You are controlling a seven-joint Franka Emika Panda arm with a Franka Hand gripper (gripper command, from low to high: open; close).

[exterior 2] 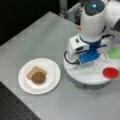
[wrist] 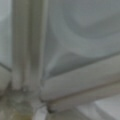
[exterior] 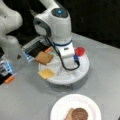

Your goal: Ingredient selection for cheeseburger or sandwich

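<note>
white plate [exterior 2: 53,77] on grey table [exterior 2: 37,37] | white divided tray [exterior: 82,72] beside it

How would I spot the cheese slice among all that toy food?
Find the round white turntable under the robot arm in a front view. On its near-left edge lies the cheese, just below the toast. It is the only flat yellow square; the toast is browner.

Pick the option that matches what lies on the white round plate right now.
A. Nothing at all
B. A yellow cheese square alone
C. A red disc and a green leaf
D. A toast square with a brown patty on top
D: in both front views the white plate holds a tan toast square with the brown round patty on it, while the cheese square and red disc sit on the divided tray.
</note>
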